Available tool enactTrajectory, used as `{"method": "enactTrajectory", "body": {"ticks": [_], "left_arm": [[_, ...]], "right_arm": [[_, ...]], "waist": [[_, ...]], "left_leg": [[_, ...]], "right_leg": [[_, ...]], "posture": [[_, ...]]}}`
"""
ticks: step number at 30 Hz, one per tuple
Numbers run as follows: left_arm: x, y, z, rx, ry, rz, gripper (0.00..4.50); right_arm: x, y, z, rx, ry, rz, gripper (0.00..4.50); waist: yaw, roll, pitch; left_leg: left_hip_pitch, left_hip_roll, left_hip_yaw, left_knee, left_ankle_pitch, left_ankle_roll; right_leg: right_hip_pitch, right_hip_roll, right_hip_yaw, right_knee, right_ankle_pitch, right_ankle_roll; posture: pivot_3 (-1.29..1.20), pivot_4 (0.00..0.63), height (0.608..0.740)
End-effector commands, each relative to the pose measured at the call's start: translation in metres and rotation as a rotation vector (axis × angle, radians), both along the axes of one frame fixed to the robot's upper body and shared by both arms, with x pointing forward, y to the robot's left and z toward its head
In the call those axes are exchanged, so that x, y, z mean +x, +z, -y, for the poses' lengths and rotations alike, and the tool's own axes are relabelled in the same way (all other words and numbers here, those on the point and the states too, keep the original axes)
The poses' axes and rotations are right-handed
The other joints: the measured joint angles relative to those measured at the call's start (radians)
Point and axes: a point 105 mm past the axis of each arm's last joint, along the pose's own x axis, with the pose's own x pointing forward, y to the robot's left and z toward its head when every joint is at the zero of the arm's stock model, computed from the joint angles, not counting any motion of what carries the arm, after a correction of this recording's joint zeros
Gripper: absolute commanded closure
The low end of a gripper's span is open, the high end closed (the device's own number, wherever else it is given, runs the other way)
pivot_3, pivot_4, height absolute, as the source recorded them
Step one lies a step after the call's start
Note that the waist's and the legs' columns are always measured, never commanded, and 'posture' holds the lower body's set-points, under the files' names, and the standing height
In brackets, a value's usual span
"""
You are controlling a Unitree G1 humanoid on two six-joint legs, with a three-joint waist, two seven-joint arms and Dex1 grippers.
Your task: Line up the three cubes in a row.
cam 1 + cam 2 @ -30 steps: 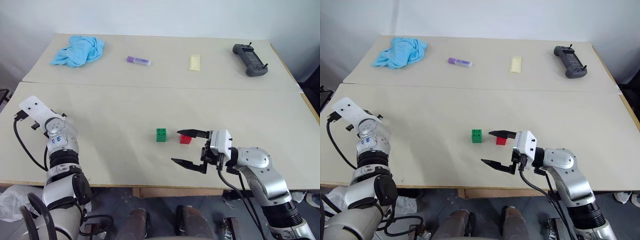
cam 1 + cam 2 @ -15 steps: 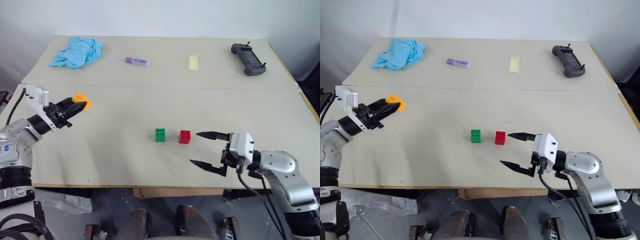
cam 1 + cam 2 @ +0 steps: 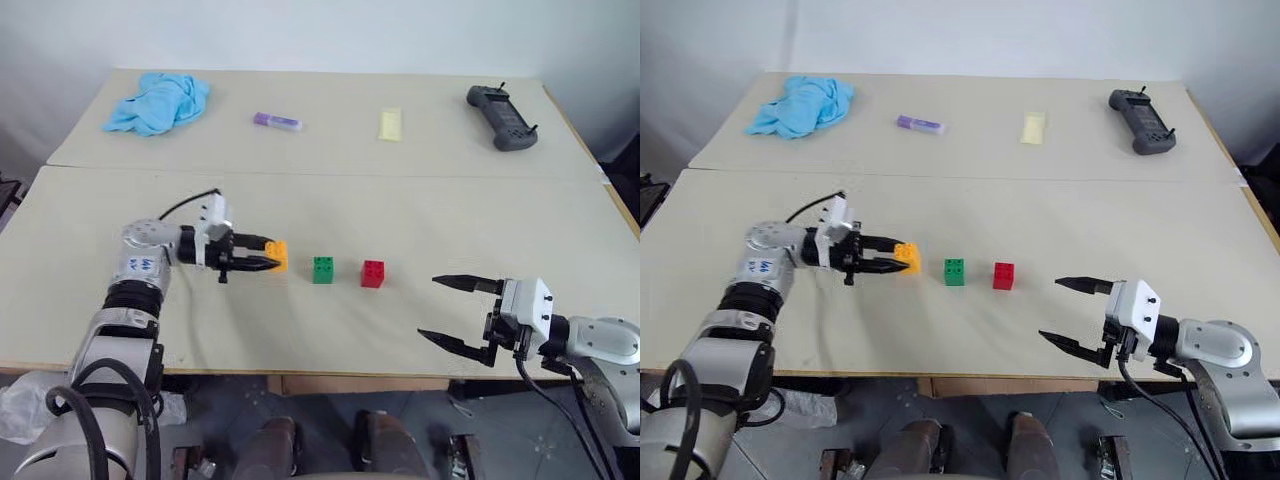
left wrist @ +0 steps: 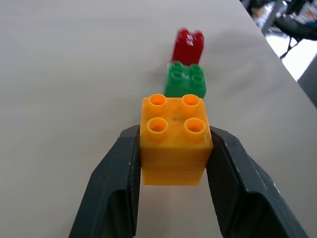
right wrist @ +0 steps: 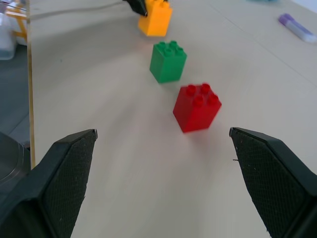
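Orange cube (image 3: pixel 277 256) clamped in left tool (image 3: pixel 262 263), at 9 o'clock of green cube (image 3: pixel 323 269), just beside, small gap. Red cube (image 3: pixel 372 273) at 3 o'clock of green; all three in a row mid-tabletop (image 3: pixel 420 210). Right tool (image 3: pixel 450 310) wide, empty, near front edge.

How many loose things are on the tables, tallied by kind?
Cubes: 3 (orange, green, red)
Cloth: 1
Purple bar: 1
Pale yellow bar: 1
Handheld controller: 1
Total: 7
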Motion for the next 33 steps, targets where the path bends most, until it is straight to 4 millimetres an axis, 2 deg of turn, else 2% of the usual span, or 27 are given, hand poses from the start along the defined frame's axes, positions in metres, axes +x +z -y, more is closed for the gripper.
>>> {"method": "enactTrajectory", "body": {"ticks": [1, 8, 14, 16, 20, 24, 28, 30, 31, 33], "left_arm": [[-0.002, 0.006, -0.002, 0.059, -0.068, 0.039, 3.01], [0.007, 0.006, 0.007, 0.058, -0.038, 0.085, 3.01], [-0.001, 0.002, 0.003, 0.101, -0.115, 0.032, 3.01], [-0.001, 0.003, 0.002, 0.102, -0.115, 0.041, 2.28], [0.0, 0.006, -0.002, 0.098, -0.09, 0.063, 1.14], [0.002, 0.021, -0.012, 0.064, -0.057, 0.125, 0.02], [0.001, 0.037, -0.027, 0.023, -0.007, 0.157, 0.02], [-0.001, 0.045, -0.046, 0.046, 0.063, 0.181, 0.02], [-0.004, 0.045, -0.058, 0.104, 0.11, 0.217, 0.02], [-0.012, 0.053, -0.067, 0.096, 0.123, 0.231, 0.02]], "right_arm": [[-0.004, 0.014, -0.001, -0.01, -0.001, 0.063, 0.0], [-0.007, 0.013, -0.001, -0.01, -0.012, 0.06, 0.0], [-0.004, 0.016, 0.0, -0.014, -0.03, 0.072, 0.0], [-0.004, 0.016, -0.001, -0.014, -0.029, 0.071, 0.0], [0.002, 0.02, -0.005, -0.01, -0.017, 0.074, 0.0], [0.007, 0.023, -0.009, -0.011, 0.01, 0.074, 0.0], [0.008, 0.026, -0.007, -0.015, 0.039, 0.068, 0.0], [0.012, 0.03, -0.001, -0.037, 0.065, 0.048, 0.0], [0.016, 0.034, 0.002, -0.06, 0.079, 0.048, 0.0], [0.026, 0.047, 0.006, -0.058, 0.088, 0.062, 0.0]], "waist": [[-0.001, 0.0, 0.0], [0.013, -0.001, 0.001], [0.012, -0.002, 0.001], [0.011, -0.002, 0.001], [0.009, -0.002, 0.001], [0.008, -0.002, 0.001], [0.008, -0.002, 0.001], [0.007, -0.002, 0.001], [0.003, -0.001, 0.001], [-0.011, -0.001, 0.001]], "left_leg": [[0.0, 0.0, 0.0, 0.0, 0.0, 0.0], [0.0, -0.001, -0.001, 0.001, 0.0, 0.0], [-0.001, -0.002, -0.001, 0.001, 0.0, 0.001], [-0.001, -0.002, -0.001, 0.001, 0.001, 0.001], [-0.001, -0.002, -0.001, 0.001, 0.001, 0.001], [-0.001, -0.001, -0.001, 0.001, 0.001, 0.0], [-0.002, -0.001, -0.001, 0.001, 0.001, 0.0], [-0.002, -0.001, -0.001, 0.001, 0.001, 0.0], [-0.002, -0.001, -0.001, 0.001, 0.001, 0.0], [-0.002, -0.001, 0.0, 0.001, 0.001, 0.0]], "right_leg": [[0.0, 0.0, 0.0, 0.0, 0.0, 0.0], [0.0, -0.001, 0.0, 0.002, 0.0, 0.0], [0.0, -0.001, 0.0, 0.002, 0.0, 0.0], [0.0, -0.001, 0.0, 0.002, 0.0, 0.0], [-0.001, -0.001, 0.0, 0.002, 0.0, 0.0], [-0.002, -0.001, 0.0, 0.002, 0.0, 0.0], [-0.003, -0.001, 0.0, 0.002, 0.0, 0.0], [-0.002, -0.002, 0.0, 0.002, 0.0, 0.0], [-0.003, -0.002, 0.0, 0.002, 0.0, 0.0], [-0.003, -0.003, 0.001, 0.002, 0.0, 0.0]], "posture": [[0.0, 0.15, 0.74], [0.0, 0.15, 0.74], [0.0, 0.15, 0.74], [0.0, 0.15, 0.74], [0.0, 0.15, 0.74], [0.0, 0.15, 0.74], [0.0, 0.15, 0.74], [0.0, 0.15, 0.74], [0.0, 0.15, 0.74], [0.0, 0.15, 0.74]]}}
